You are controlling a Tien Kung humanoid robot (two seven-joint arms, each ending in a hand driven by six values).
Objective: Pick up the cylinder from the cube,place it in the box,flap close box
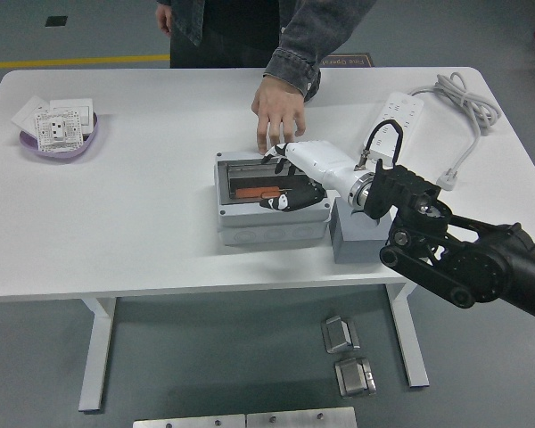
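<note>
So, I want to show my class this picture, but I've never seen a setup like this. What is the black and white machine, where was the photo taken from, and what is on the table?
The photo comes from a camera on the robot's head, looking down over a white table. The black arm from the right is the robot's; its white robot hand reaches over an open grey box with something orange inside. The fingers hold nothing. A grey cube stands right of the box. A person's hand rests at the box's far edge. Also there: a purple dish of white parts and a white power strip.
</note>
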